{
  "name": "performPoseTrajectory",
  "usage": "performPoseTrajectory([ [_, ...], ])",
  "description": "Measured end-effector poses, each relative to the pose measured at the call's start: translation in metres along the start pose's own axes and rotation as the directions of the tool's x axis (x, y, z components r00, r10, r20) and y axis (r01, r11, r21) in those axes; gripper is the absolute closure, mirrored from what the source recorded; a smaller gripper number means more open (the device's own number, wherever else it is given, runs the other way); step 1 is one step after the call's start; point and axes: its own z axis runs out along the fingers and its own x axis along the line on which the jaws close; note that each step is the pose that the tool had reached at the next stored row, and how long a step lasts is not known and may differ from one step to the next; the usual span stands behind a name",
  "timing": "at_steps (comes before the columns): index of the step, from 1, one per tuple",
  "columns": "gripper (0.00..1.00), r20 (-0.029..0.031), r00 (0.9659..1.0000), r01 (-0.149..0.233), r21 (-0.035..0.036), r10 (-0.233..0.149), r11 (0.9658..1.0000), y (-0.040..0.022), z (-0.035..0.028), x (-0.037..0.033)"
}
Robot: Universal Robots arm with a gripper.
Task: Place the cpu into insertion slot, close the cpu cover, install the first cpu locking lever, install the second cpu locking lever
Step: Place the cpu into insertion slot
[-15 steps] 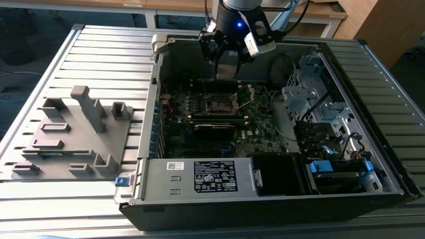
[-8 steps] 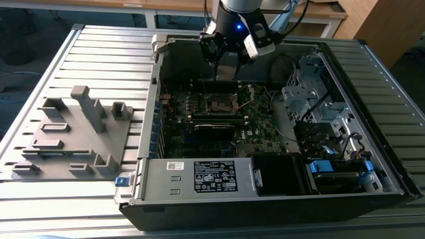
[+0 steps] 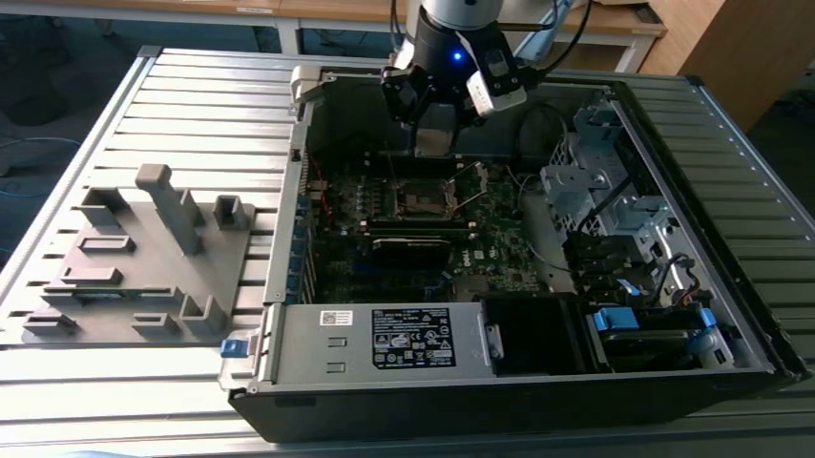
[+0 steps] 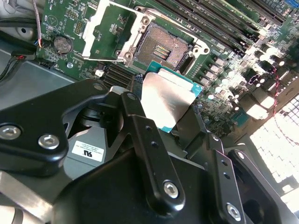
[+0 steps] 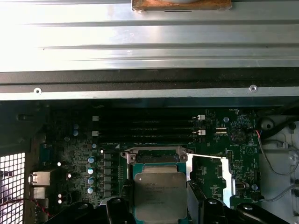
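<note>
The cpu (image 4: 166, 100), silver top showing, sits clenched between the 2 black fingers (image 4: 135, 116) of the gripper (image 4: 161, 112), held clear of the board and not yet seated. In the first wrist view the cpu (image 5: 159, 196) in the gripper (image 5: 161, 212) overlaps the near edge of the slot (image 5: 156, 157). In the second wrist view the slot (image 4: 161, 46) lies bare, its contacts showing, with the cover (image 4: 88, 35) swung open beside it on the motherboard (image 4: 56, 21). Long black memory sticks (image 5: 149, 126) run just beyond the slot. In the exterior view the gripper (image 3: 436, 143) reaches down into the open case (image 3: 382, 391) above the slot (image 3: 421, 202). The case lies on a ribbed metal counter (image 3: 191, 105), with a grey fixture (image 3: 140, 258) at the exterior view's left.
</note>
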Motion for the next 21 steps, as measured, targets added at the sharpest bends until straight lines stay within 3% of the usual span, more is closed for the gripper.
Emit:
performPoseTrajectory([
  [21, 0.46, 0.0000, 1.0000, 0.000, 0.0000, 0.000, 1.0000, -0.0003, 0.0036, -0.0001],
])
